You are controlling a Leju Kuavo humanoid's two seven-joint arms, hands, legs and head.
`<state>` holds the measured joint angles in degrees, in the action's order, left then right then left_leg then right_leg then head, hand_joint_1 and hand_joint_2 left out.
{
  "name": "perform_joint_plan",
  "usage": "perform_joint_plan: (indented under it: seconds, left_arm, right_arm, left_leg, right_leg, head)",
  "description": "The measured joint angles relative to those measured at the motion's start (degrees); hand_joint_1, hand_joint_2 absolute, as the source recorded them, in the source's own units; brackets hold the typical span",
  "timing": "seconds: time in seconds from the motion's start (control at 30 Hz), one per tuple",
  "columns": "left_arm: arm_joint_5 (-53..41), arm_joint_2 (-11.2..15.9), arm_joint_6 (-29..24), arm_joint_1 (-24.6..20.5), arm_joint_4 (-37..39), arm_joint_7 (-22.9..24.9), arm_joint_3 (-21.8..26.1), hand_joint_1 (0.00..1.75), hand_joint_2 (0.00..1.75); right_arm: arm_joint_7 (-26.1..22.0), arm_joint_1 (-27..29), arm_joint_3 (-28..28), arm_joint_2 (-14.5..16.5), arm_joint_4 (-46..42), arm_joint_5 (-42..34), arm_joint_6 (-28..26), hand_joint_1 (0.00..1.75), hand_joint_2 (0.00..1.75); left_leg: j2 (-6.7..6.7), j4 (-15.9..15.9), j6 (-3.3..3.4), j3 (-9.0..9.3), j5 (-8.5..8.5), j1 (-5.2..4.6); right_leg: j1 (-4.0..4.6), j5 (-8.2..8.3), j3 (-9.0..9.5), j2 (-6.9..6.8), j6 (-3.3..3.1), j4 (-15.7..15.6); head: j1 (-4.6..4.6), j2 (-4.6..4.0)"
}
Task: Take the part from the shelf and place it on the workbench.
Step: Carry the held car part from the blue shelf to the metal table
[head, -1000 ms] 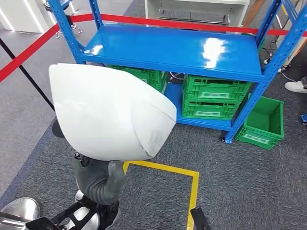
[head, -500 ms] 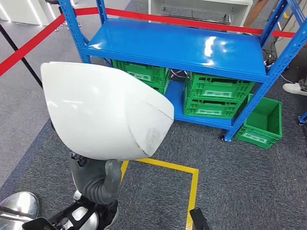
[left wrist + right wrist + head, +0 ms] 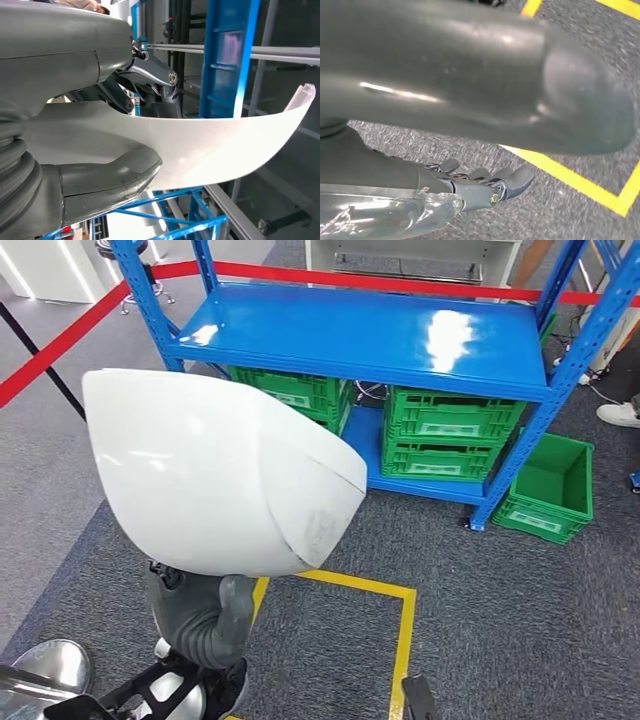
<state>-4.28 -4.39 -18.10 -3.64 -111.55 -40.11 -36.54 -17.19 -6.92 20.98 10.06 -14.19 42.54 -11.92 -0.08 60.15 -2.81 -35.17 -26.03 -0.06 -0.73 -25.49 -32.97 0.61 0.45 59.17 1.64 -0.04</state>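
Observation:
A large white curved shell part hangs in front of me in the head view, held from below by my left hand. Seen from the left wrist, the grey thumb presses one face of the white part and the darker fingers lie against the other face. My right hand hangs over the grey carpet, fingers stretched out and holding nothing. The blue shelf stands ahead of me, its top board bare.
Green crates sit under the shelf board, and another green crate stands on the floor to its right. A red barrier tape runs at the left and behind. Yellow floor tape marks the carpet. A person's shoe is at the right edge.
The whole picture has shifted a little, so the camera moved. The white part stays in my left hand at much the same place in view.

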Motion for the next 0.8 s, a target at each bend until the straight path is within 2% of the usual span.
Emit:
perform_joint_plan:
  seconds: [0.07,0.1,0.13,0.17,0.2,0.27,0.3,0.37,0.43,0.47,0.5,0.6,0.63,0.67,0.7,0.73,0.8]
  left_arm:
    - [0.0,0.1,0.0,0.0,-0.1,0.0,0.0,1.75,1.75]
    - [0.1,0.2,0.1,0.0,-0.1,0.0,0.0,1.75,1.75]
    - [0.2,0.3,0.3,0.1,-0.1,0.0,0.0,1.75,1.75]
    - [0.3,0.3,0.4,0.1,-0.1,0.0,0.0,1.75,1.75]
    - [0.4,0.4,0.6,0.1,-0.1,0.0,0.0,1.75,1.75]
    - [0.5,0.4,0.9,0.0,-0.3,0.0,0.0,1.75,1.75]
    - [0.5,0.3,1.0,0.0,-0.3,0.0,0.0,1.75,1.75]
    - [0.5,0.3,1.1,0.1,-0.4,0.0,0.0,1.75,1.75]
    - [0.5,0.3,1.3,0.2,-0.4,0.0,0.1,1.75,1.75]
    - [0.6,0.2,1.4,0.2,-0.5,0.0,0.1,1.75,1.75]
    - [0.6,0.2,1.6,0.2,-0.5,0.0,0.1,1.75,1.75]
    - [0.8,0.2,1.9,0.3,-0.5,0.0,0.1,1.75,1.75]
    - [0.9,0.2,2.0,0.3,-0.5,0.0,0.1,1.75,1.75]
    - [0.9,0.2,2.0,0.4,-0.5,0.0,0.1,1.75,1.75]
    - [0.9,0.2,2.1,0.4,-0.5,0.0,0.1,1.75,1.75]
    - [0.9,0.2,2.1,0.4,-0.5,0.0,0.1,1.75,1.75]
    - [0.9,0.0,2.1,0.3,-0.5,0.0,0.1,1.75,1.75]
  right_arm:
    - [-0.1,0.0,0.3,0.0,0.0,-0.2,0.2,0.00,0.00]
    - [-0.1,0.0,0.4,0.0,0.0,-0.4,0.5,0.00,0.00]
    - [-0.1,0.0,0.5,0.0,0.0,-0.5,1.0,0.00,0.00]
    - [0.0,0.1,0.6,0.0,0.0,-0.6,1.5,0.00,0.00]
    - [0.1,0.1,0.7,0.0,0.0,-0.7,1.9,0.00,0.00]
    - [0.4,0.1,0.8,0.0,0.0,-0.4,2.4,0.00,0.00]
    - [0.5,0.1,0.8,0.0,0.0,-0.3,2.5,0.00,0.00]
    - [0.5,0.1,0.9,0.0,0.0,-0.2,2.7,0.00,0.00]
    - [0.4,0.2,1.0,0.0,0.0,-0.2,2.9,0.00,0.00]
    - [0.4,0.2,1.0,0.0,0.0,-0.1,3.0,0.00,0.00]
    - [0.6,0.2,1.0,0.0,0.0,0.1,2.9,0.00,0.00]
    - [1.8,0.5,1.0,0.0,0.0,1.0,2.0,0.00,0.00]
    - [2.2,0.6,1.0,0.0,0.0,1.2,1.8,0.00,0.00]
    - [2.5,0.7,1.0,0.0,0.0,1.4,1.7,0.00,0.00]
    - [2.6,0.8,1.0,0.0,0.0,1.5,1.6,0.00,0.00]
    - [2.7,0.9,1.0,0.0,0.0,1.6,1.6,0.00,0.00]
    - [2.7,0.9,1.0,0.0,0.0,1.7,1.5,0.00,0.00]
  left_leg:
    - [0.00,7.4,-0.44,-3.37,-3.86,0.07]
    - [0.00,10.8,-0.55,-4.91,-5.11,0.09]
    - [0.00,12.5,-0.58,-5.68,-5.34,0.09]
    - [0.00,12.1,-0.53,-5.38,-4.49,0.09]
    - [0.00,9.7,-0.42,-4.07,-2.86,0.09]
    - [0.00,2.4,-0.05,-0.09,0.48,0.07]
    - [-0.01,-0.6,0.21,1.40,1.26,0.07]
    - [-0.09,-3.0,0.79,2.35,1.30,-0.02]
    - [-0.16,-3.3,1.46,2.22,1.46,0.06]
    - [-0.18,-3.4,1.78,2.23,1.60,0.15]
    - [-0.20,-3.5,2.06,2.24,1.72,0.25]
    - [-0.59,-3.5,2.43,2.16,1.82,0.26]
    - [-0.93,-3.5,2.45,2.13,1.85,0.25]
    - [-1.38,-3.4,2.44,2.13,1.89,0.25]
    - [-1.91,-3.4,2.38,2.14,1.94,0.25]
    - [-2.50,-3.4,2.26,2.15,2.00,0.25]
    - [-3.60,-3.3,1.80,1.93,2.16,0.11]
  right_leg:
    - [0.04,0.12,-0.27,-0.09,-0.36,0.0]
    - [0.06,0.18,-0.41,-0.12,-0.43,0.0]
    - [0.08,0.23,-0.51,-0.13,-0.46,0.0]
    - [0.08,0.29,-0.57,-0.11,-0.44,0.0]
    - [0.07,0.34,-0.59,-0.08,-0.38,0.0]
    - [0.20,0.39,-0.65,0.00,-0.05,0.1]
    - [0.33,0.42,-0.80,0.03,0.22,0.2]
    - [0.55,0.58,-1.10,0.01,0.88,0.2]
    - [0.44,0.56,-1.26,-0.04,1.50,0.2]
    - [0.40,-0.11,-1.67,-0.08,1.80,1.0]
    - [0.37,-1.39,-2.57,-0.11,2.07,3.0]
    - [0.31,-6.36,-7.28,-0.16,2.53,13.5]
    - [0.31,-6.76,-8.16,-0.16,2.56,15.6]
    - [0.30,-6.11,-8.02,-0.14,2.53,15.5]
    - [0.26,-4.59,-6.82,-0.04,2.46,13.2]
    - [0.18,-2.66,-4.79,0.51,2.37,9.4]
    - [-0.08,-0.53,-1.17,2.24,2.06,2.5]
  head:
    - [0.28,0.00]
    - [0.30,0.00]
    - [0.31,0.00]
    - [0.31,0.00]
    - [0.32,0.00]
    - [0.37,0.00]
    - [0.37,0.00]
    - [0.34,0.00]
    - [0.26,0.00]
    - [0.14,0.00]
    - [-0.02,0.00]
    - [-0.42,0.00]
    - [-0.46,0.00]
    - [-0.51,0.00]
    - [-0.52,0.00]
    - [-0.53,0.00]
    - [-0.50,0.00]
